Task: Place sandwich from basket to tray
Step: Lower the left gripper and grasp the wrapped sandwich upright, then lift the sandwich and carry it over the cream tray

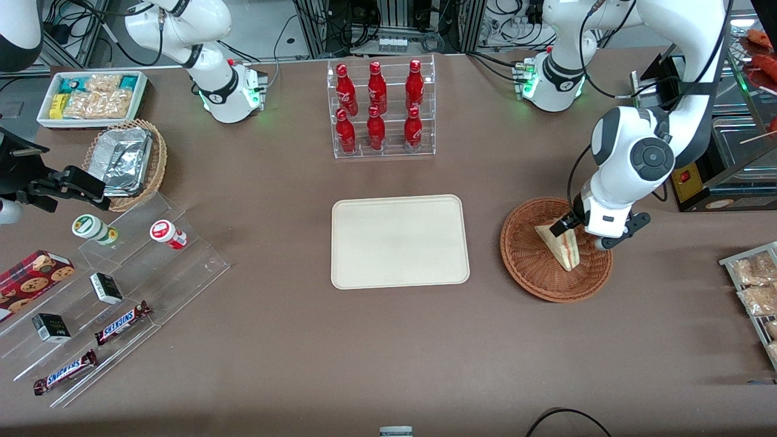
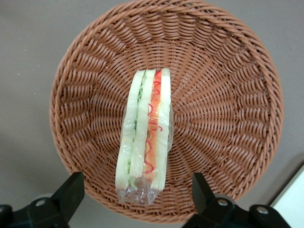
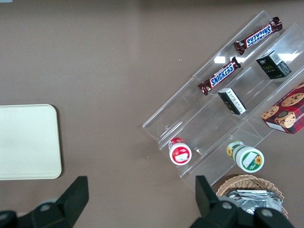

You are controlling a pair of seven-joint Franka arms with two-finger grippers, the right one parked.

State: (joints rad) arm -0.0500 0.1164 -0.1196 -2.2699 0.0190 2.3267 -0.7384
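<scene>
The sandwich (image 1: 561,246) (image 2: 147,137), wrapped in clear film with red and green filling stripes showing, lies in the round reddish-brown wicker basket (image 1: 528,273) (image 2: 228,95). My left gripper (image 1: 586,233) (image 2: 137,192) hovers just above the basket, over the part farther from the front camera. It is open, with its black fingers (image 2: 71,190) spread on either side of the sandwich's wrapper end and not touching it. The cream tray (image 1: 400,241) (image 3: 28,142) lies bare beside the basket, toward the parked arm's end of the table.
A clear rack of red bottles (image 1: 379,109) stands farther from the front camera than the tray. A black appliance (image 1: 722,164) and packaged snacks (image 1: 756,285) sit at the working arm's end. A clear stepped display with candy bars (image 1: 121,321) is at the parked arm's end.
</scene>
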